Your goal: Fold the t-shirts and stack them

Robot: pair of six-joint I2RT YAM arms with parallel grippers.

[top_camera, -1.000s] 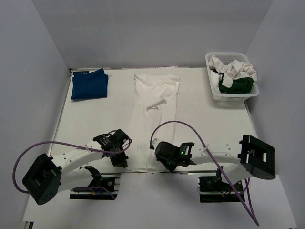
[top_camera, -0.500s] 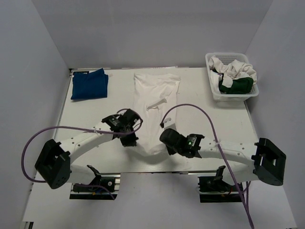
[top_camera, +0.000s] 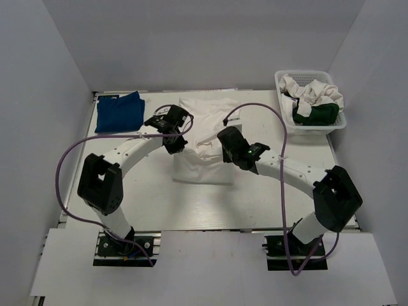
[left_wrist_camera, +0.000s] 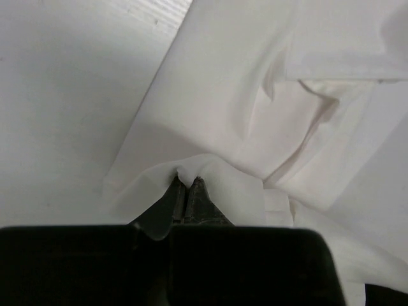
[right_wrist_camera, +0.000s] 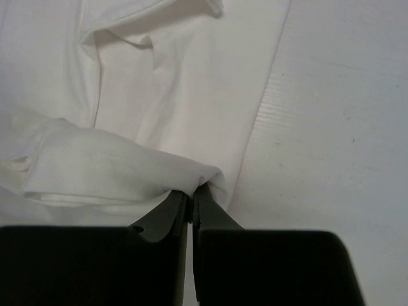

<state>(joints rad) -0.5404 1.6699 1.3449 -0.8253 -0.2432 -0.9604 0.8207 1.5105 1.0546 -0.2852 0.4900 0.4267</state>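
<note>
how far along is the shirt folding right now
Done: the blue t-shirt lies folded at the far left. In hand: the left pincer and right pincer are each shut on an edge of the white t-shirt, doubling it over itself, fold unfinished. Left: the basket holds crumpled white shirts and a dark green shirt; nothing is stacked yet.

The white left arm (top_camera: 127,150) and white right arm (top_camera: 290,171) stretch far from their bases and curve inward toward each other. The black two-finger left gripper (left_wrist_camera: 187,185) and black two-finger right gripper (right_wrist_camera: 190,191) sit near each other, each pinched tight on a fold of white cloth t-shirt (top_camera: 201,169).
</note>
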